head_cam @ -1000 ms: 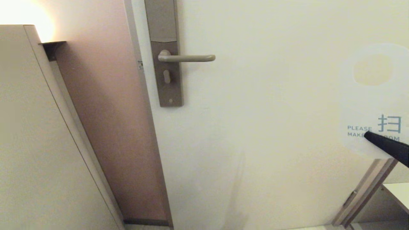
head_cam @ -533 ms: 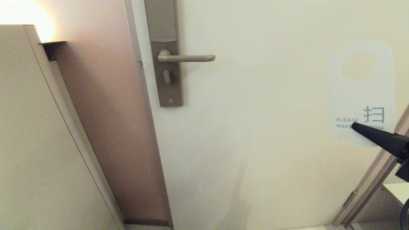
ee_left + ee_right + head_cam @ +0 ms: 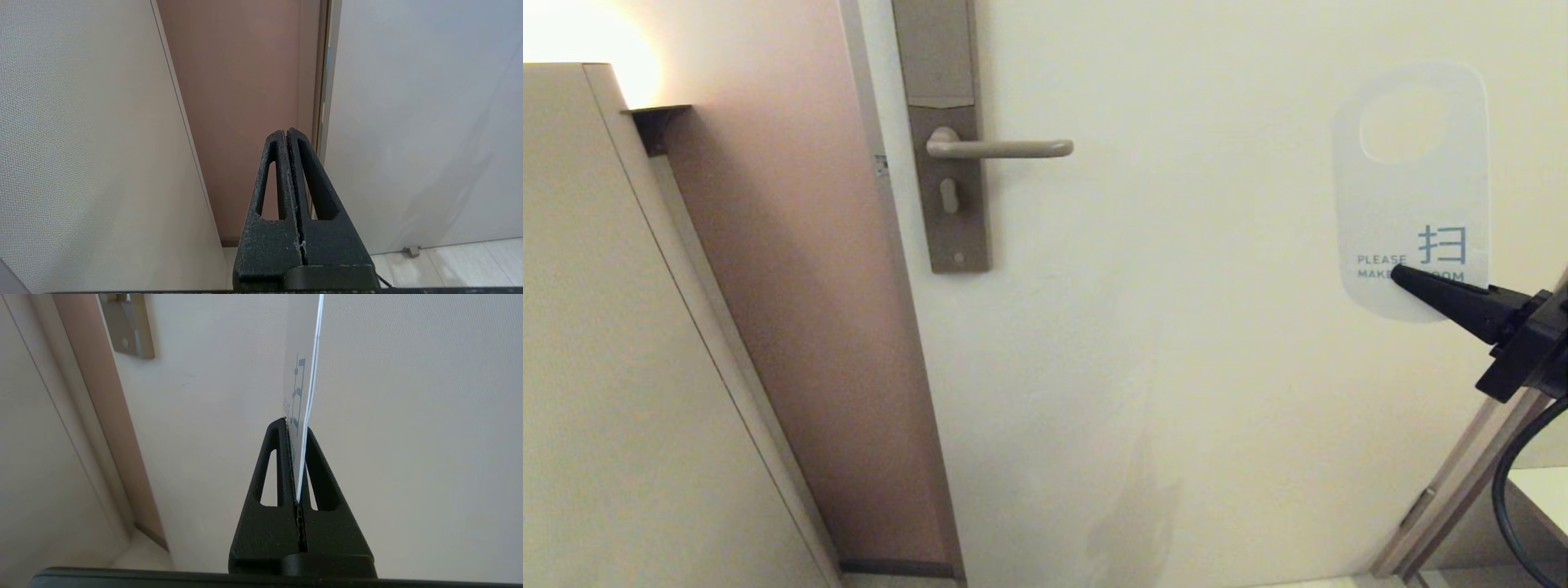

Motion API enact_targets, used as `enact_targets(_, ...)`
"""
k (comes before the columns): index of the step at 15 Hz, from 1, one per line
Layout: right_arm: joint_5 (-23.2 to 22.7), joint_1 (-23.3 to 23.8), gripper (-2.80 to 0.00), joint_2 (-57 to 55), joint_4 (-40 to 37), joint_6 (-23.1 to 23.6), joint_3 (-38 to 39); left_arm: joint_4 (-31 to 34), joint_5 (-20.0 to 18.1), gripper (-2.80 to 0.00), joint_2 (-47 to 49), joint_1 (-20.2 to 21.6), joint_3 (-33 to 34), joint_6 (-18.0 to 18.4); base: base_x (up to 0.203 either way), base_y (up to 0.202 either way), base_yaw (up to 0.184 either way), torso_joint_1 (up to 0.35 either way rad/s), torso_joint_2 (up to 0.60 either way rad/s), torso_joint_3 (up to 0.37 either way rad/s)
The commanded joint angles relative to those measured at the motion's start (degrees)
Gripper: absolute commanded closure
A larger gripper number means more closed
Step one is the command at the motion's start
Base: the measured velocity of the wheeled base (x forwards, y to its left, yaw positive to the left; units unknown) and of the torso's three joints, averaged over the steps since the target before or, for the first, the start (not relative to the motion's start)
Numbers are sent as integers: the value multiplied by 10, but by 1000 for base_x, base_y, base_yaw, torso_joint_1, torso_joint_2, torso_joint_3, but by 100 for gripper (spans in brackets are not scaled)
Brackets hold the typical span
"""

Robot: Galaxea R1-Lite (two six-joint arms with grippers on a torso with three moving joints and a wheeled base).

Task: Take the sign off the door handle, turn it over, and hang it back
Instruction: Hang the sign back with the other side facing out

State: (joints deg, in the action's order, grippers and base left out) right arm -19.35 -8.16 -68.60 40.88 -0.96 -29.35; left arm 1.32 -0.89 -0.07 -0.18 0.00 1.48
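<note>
The sign [image 3: 1413, 188] stands upright in the air at the right of the head view, its white "MAKE UP ROOM" face towards me and its hole at the top. My right gripper [image 3: 1401, 276] is shut on the sign's lower end; in the right wrist view the sign [image 3: 301, 375] rises edge-on from between the right gripper's [image 3: 295, 426] jaws. The door handle [image 3: 1001, 149] is bare, a horizontal lever on a tall grey-brown plate [image 3: 947, 188], well to the left of the sign. My left gripper [image 3: 286, 132] is shut on nothing, low by the door's edge, outside the head view.
The cream door [image 3: 1176, 367] fills the middle. A pinkish wall strip [image 3: 792, 327] and a pale cabinet side [image 3: 596, 367] lie to the left, with a lit lamp [image 3: 580, 33] above. A door frame edge [image 3: 1454, 490] shows at the lower right.
My right gripper has carried the sign up and to the left, closer to the door handle. The sign now shows whole. The left gripper stays put.
</note>
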Motion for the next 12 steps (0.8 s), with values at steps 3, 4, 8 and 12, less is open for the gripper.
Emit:
enact_targets(3, -7, -5, 0, -24, 3, 22, -18, 0, 0, 0, 1, 0, 0, 0, 0, 0, 0, 0, 0, 0)
enact_targets(4, -8, -12, 0, -32, 3, 22, -20, 0, 0, 0, 1, 0, 0, 0, 0, 0, 0, 0, 0, 0)
enact_targets(8, -8, -39, 0, -61, 10, 19, -29, 0, 0, 0, 1, 0, 0, 0, 0, 0, 0, 0, 0, 0)
enact_targets(12, -8, -48, 0, -105, 10, 11, -85, 0, 0, 0, 1, 0, 0, 0, 0, 0, 0, 0, 0, 0)
